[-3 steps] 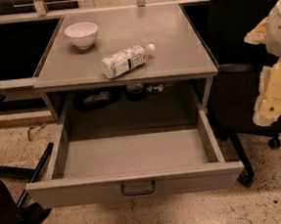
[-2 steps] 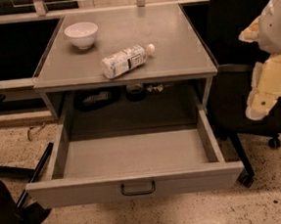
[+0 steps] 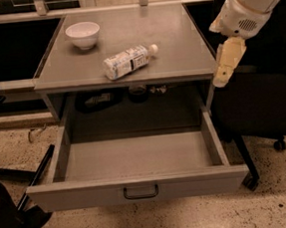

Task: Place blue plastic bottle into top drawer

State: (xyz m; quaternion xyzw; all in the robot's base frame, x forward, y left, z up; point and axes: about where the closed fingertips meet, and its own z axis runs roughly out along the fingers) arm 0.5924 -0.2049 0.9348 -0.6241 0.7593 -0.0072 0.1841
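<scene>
The blue plastic bottle point(image 3: 128, 61) lies on its side on the grey cabinet top point(image 3: 176, 38), white cap pointing right, near the front edge. The top drawer point(image 3: 136, 156) is pulled out wide below it and holds nothing; its front panel has a small dark handle point(image 3: 140, 191). My gripper point(image 3: 226, 63) hangs at the right edge of the cabinet, off the top, to the right of the bottle and above the drawer's right side. It holds nothing that I can see.
A white bowl point(image 3: 82, 34) stands at the back left of the cabinet top. Dark items point(image 3: 98, 100) lie on the shelf behind the drawer. A black office chair point(image 3: 262, 105) stands to the right. Dark objects point(image 3: 7, 218) lie on the floor at left.
My arm and gripper have moved left, from beside the chair toward the cabinet's right edge. The bottle, bowl and drawer have not moved.
</scene>
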